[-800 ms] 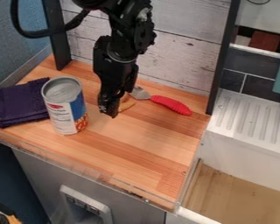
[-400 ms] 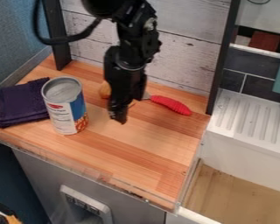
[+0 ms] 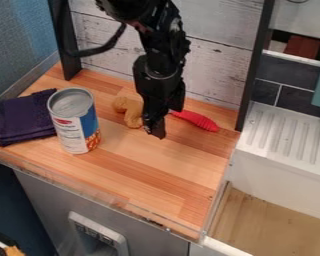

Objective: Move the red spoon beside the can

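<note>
While fingers hang nr red spoon | open/shut unclear | can label printed

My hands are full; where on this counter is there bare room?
The wide front stretch of wooden counter, bordered by the can, the pincer and the front edge. A smaller patch lies between can and tan curved item. Crowded: pincer, tan curved item, red spoon; can beside purple cloth.

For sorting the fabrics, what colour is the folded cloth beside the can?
Dark purple cloth, best in camera view.
</note>
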